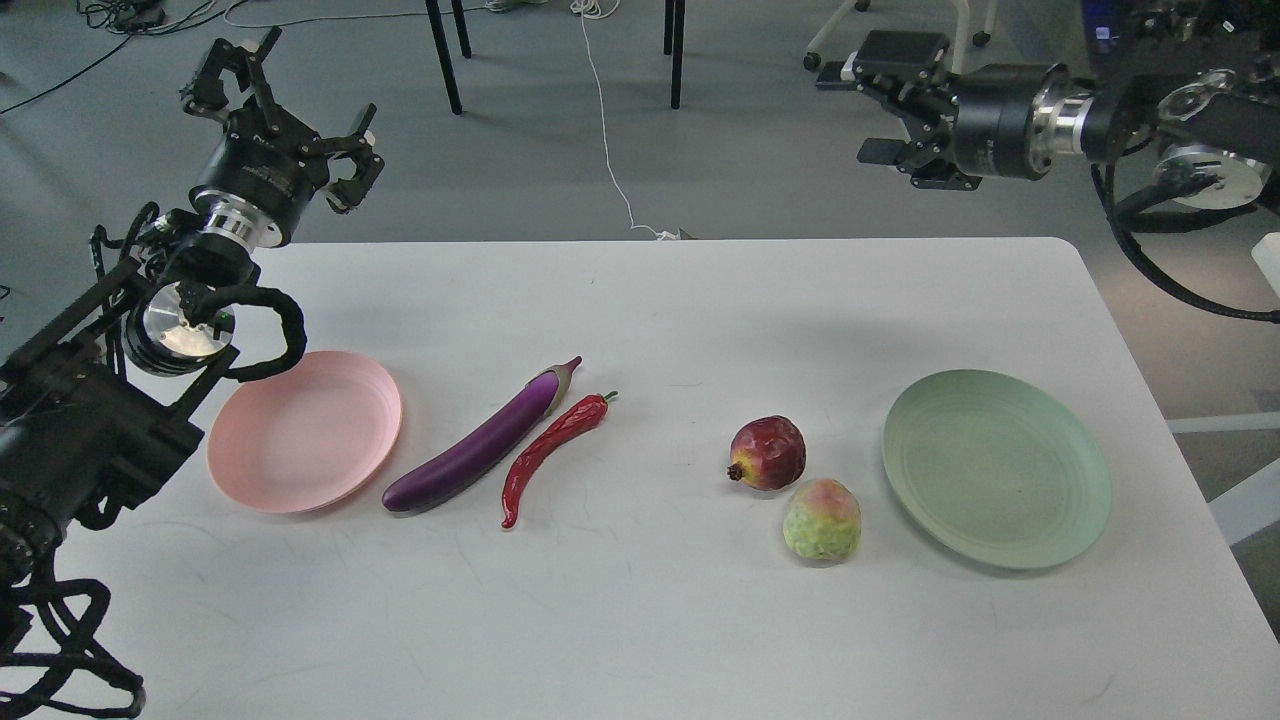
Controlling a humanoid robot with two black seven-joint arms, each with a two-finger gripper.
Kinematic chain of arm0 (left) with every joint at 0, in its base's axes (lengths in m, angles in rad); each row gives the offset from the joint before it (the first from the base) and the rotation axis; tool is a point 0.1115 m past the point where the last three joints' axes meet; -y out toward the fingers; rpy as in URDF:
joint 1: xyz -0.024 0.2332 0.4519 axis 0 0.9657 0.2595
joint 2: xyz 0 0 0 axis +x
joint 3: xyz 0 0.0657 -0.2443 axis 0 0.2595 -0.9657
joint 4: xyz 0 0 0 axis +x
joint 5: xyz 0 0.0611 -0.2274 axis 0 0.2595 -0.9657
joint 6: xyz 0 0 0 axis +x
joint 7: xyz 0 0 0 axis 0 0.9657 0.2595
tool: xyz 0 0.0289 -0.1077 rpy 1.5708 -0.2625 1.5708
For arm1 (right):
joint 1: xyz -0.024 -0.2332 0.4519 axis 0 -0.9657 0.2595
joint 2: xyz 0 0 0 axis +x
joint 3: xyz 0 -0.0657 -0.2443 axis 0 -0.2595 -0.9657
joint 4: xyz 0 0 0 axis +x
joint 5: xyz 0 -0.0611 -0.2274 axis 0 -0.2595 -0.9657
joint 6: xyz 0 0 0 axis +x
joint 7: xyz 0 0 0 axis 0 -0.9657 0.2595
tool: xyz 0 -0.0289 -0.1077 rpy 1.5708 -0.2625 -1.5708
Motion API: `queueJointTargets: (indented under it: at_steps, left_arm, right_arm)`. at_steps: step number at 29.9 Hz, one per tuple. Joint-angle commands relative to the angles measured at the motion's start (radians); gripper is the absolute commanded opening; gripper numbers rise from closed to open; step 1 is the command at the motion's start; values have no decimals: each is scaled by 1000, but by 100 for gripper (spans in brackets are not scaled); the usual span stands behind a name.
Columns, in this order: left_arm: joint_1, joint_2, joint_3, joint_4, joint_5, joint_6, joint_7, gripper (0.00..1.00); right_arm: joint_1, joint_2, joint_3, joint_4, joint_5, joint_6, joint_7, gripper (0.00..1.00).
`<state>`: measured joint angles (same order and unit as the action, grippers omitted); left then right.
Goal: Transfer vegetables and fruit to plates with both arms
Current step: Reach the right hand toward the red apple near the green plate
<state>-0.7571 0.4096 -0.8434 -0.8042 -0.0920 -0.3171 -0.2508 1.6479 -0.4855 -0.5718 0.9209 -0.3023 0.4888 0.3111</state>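
Observation:
A purple eggplant [484, 444] and a red chili pepper [548, 452] lie side by side left of centre on the white table [640, 620]. A dark red pomegranate [768, 452] and a yellow-green fruit [822, 520] sit right of centre. The pink plate [305, 430] is at the left, the green plate [996, 468] at the right; both are empty. My left gripper [275, 110] is open and empty, raised beyond the table's far left corner. My right gripper [880, 100] is open and empty, held high past the far edge, pointing left.
Chair and table legs [445, 55], a white cable [605, 120] and a wheeled chair base [880, 40] stand on the grey floor beyond the table. Black cable loops hang from both arms near the table's sides.

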Motion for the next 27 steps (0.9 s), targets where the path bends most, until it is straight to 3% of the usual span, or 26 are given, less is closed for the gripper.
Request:
queueJointTargets:
  at_steps: [1,5,16,27]
  left_arm:
    - [2,-2,-2,-1,1,6,-18,98]
    - [1,14,-2,-1,1,3,-61,98]
    - [1,32,-2,-1,3,0,-62,98]
    - [-7,38,0,-1,8,-2,-54,98]
  right_arm:
    - [78,85,-167,125,-118,-13,16,97]
    - [109,175,-292,170,-253,-76,45,96]
    - [55,435,-490,138,-301,-177,57,96]
    - [-8,462,-528,113,-351,-199,49,96]
